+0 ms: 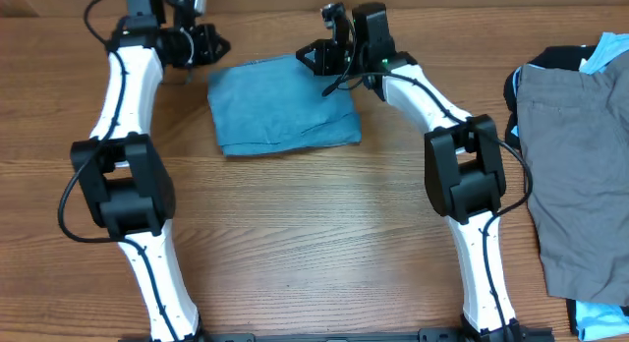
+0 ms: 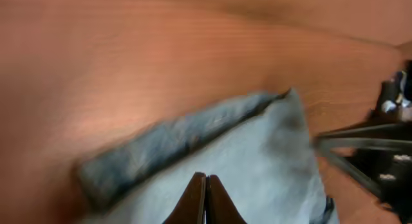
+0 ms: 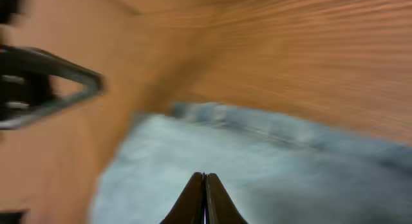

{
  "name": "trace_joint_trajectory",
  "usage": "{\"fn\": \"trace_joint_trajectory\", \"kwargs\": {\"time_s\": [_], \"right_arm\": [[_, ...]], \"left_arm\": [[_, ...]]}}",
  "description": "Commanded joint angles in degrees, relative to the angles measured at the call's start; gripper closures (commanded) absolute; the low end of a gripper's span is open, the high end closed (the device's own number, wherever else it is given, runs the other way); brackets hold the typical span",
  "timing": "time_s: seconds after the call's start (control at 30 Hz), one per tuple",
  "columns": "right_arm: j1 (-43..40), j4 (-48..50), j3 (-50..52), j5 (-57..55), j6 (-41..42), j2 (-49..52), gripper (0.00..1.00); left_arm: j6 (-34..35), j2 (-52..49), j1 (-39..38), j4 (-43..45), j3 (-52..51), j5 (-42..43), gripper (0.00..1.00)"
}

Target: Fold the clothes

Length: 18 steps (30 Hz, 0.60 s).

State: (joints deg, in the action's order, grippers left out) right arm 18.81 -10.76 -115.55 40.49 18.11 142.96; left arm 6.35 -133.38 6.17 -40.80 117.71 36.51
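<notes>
The jeans (image 1: pixel 283 104) lie folded into a flat blue rectangle on the surface (image 1: pixel 314 234). From here every place is given from them. Their long axis runs crosswise, from my left arm's side to my right arm's side, a little skewed, with the short edges facing the two arms.

My right pincer (image 3: pixel 205 183) hangs over their far edge near the right corner, fingers pressed together and holding nothing. My left pincer (image 2: pixel 206 183) sits just off their far left corner, likewise pressed together and empty. The right one is therefore nearer the cloth. Both wrist views are blurred, but the thicker ridge along the far edge looks like a seam or waistband.

I judge this bundle finished, or needing only a last pat. Any further fold would go across the long axis.

Well off to the right of the jeans, grey trousers (image 1: pixel 580 175) lie flat over a black garment (image 1: pixel 543 59) and a pale-blue garment (image 1: pixel 607 49), not yet folded.
</notes>
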Motion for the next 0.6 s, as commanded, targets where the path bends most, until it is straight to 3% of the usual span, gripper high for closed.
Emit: {"fn": "trace_joint_trajectory", "kwargs": {"time_s": [0.0,0.17,0.3,0.57], "right_arm": [[2.3,-9.6,-1.0,5.5,-2.0,-3.2,0.96],[5.3,-18.4,0.8,5.4,-9.0,-1.9,0.96],[7.8,-22.6,3.1,2.0,-9.6,-1.7,0.96],[10.3,-23.2,11.0,-2.0,-9.3,-1.7,0.96]], "left_arm": [[0.2,-0.5,1.6,-4.4,-2.2,-5.8,0.96],[-1.2,-1.3,1.6,-0.9,-8.5,-8.1,0.96],[-1.2,-1.4,1.6,4.5,-12.9,-8.7,0.95],[-1.2,-1.4,1.3,11.4,-17.4,-11.5,0.94]]}}
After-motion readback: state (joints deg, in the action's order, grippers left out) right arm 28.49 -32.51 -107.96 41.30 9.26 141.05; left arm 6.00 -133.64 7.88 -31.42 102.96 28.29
